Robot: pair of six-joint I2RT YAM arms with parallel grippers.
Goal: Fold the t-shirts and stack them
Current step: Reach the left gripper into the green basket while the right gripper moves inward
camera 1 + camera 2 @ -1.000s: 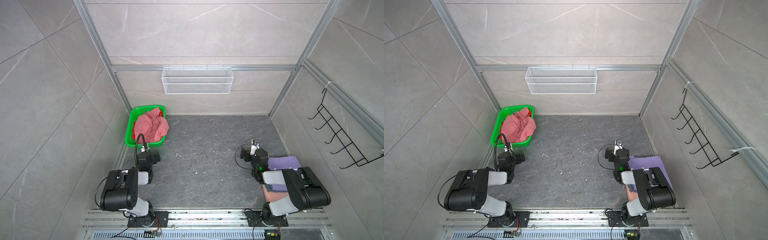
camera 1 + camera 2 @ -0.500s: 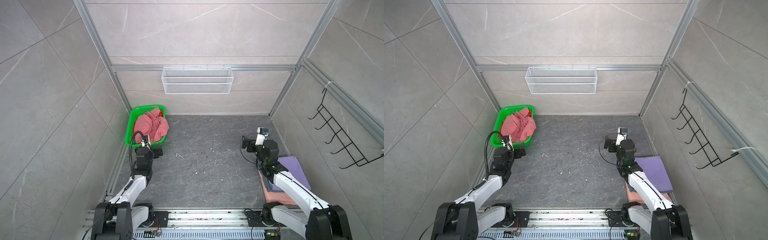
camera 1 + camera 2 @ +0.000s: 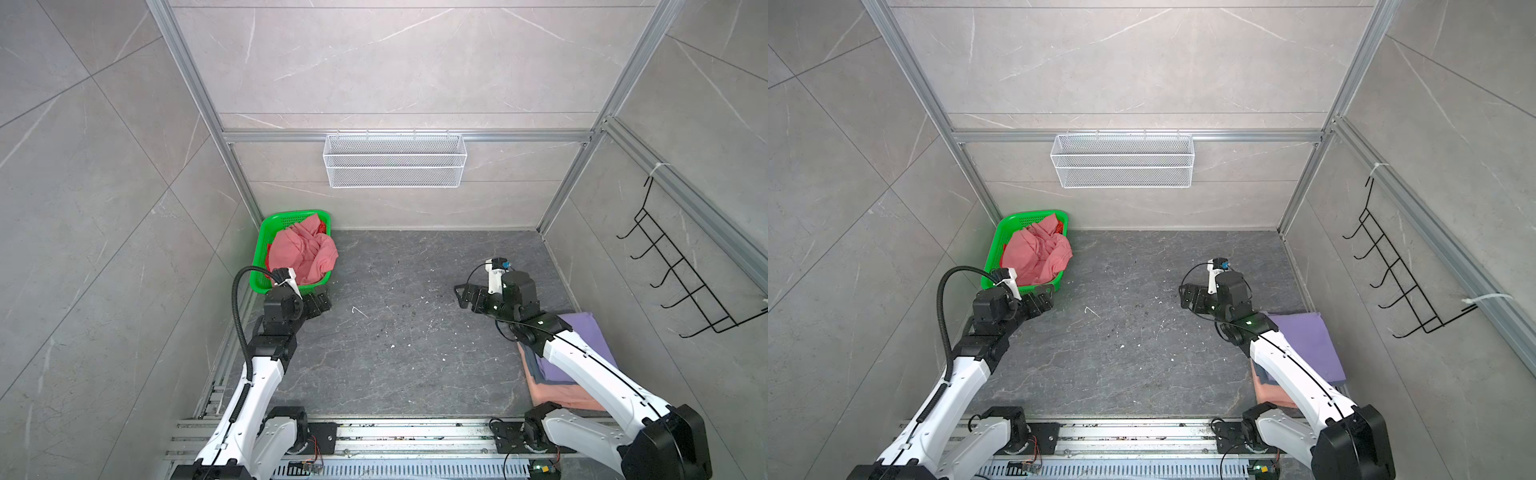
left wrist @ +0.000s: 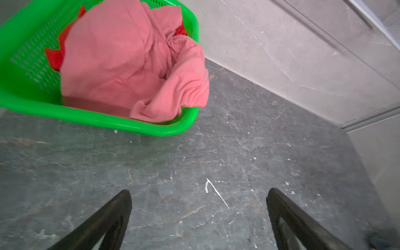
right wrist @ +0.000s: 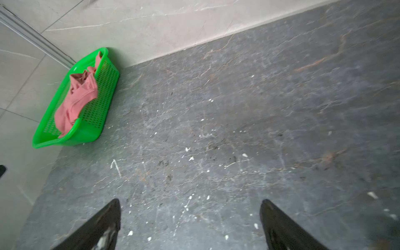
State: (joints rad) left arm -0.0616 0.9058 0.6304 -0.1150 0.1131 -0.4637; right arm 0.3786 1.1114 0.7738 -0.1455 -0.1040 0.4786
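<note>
A crumpled salmon-pink t-shirt (image 3: 301, 253) (image 3: 1036, 255) (image 4: 129, 65) (image 5: 75, 101) fills the green basket, one fold hanging over its rim. A bright red t-shirt (image 4: 55, 57) peeks out beneath it. At the front right lies a folded stack, partly under my right arm: a lavender t-shirt (image 3: 582, 345) (image 3: 1308, 345) on top, a grey-blue edge (image 3: 530, 361) below, a peach one (image 3: 557, 392) at the bottom. My left gripper (image 3: 322, 301) (image 3: 1042, 301) (image 4: 199, 191) hovers open just in front of the basket. My right gripper (image 3: 463, 296) (image 3: 1187, 297) (image 5: 191, 201) is open above bare floor, left of the stack.
The green basket (image 3: 291, 216) (image 4: 97, 120) sits in the back left corner against the walls. A white wire basket (image 3: 395, 160) hangs on the back wall and a black hook rack (image 3: 673, 274) on the right wall. The dark stone floor (image 3: 395, 332) lies between the arms.
Both arms have unfolded from near their bases and stretched forward. The left gripper now nears the basket. The right gripper has risen and moved to the left. Both stayed open.
</note>
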